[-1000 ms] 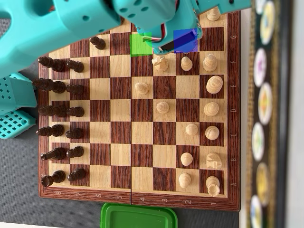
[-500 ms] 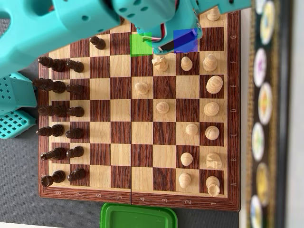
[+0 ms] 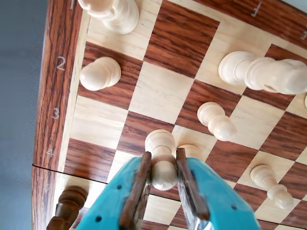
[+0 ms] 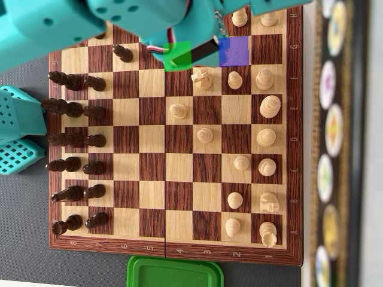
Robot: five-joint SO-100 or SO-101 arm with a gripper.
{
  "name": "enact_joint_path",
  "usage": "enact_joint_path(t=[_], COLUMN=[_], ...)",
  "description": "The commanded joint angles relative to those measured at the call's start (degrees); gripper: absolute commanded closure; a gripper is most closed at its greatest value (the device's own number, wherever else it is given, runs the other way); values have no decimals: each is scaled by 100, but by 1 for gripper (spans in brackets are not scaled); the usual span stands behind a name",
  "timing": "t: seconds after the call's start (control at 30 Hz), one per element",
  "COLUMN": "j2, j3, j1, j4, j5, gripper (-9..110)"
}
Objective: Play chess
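In the wrist view my gripper (image 3: 163, 153) is shut on a light wooden pawn (image 3: 162, 165), its two brown pads pressing the pawn's sides above the chessboard (image 3: 53, 120). In the overhead view the teal gripper (image 4: 182, 52) reaches in from the top, over a green marked square (image 4: 178, 55). A blue marked square (image 4: 233, 51) lies just to its right. The held pawn is hidden under the arm there. Light pieces such as a knight (image 4: 202, 78) fill the board's right side. Dark pieces (image 4: 75, 140) line the left side.
A lone dark pawn (image 4: 123, 54) stands near the arm. A green lid (image 4: 175, 272) lies below the board. Teal parts (image 4: 21, 131) sit at the left, and a strip of round discs (image 4: 331, 137) runs down the right. The wrist view shows a dark piece (image 3: 67, 208) at bottom left.
In the overhead view the arm has shifted left, off the blue square and toward the green one. This uncovered a light pawn at the board's top edge.
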Motion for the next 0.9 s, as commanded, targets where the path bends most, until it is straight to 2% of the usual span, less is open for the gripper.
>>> enact_joint_path(t=[0.0,0.43,0.87], j2=[624,1854,2004], j3=[272,2074,2575], j1=[62,-18,-527], j4=[-62,-642,-659], j5=[18,272,492], gripper=[94,94,94])
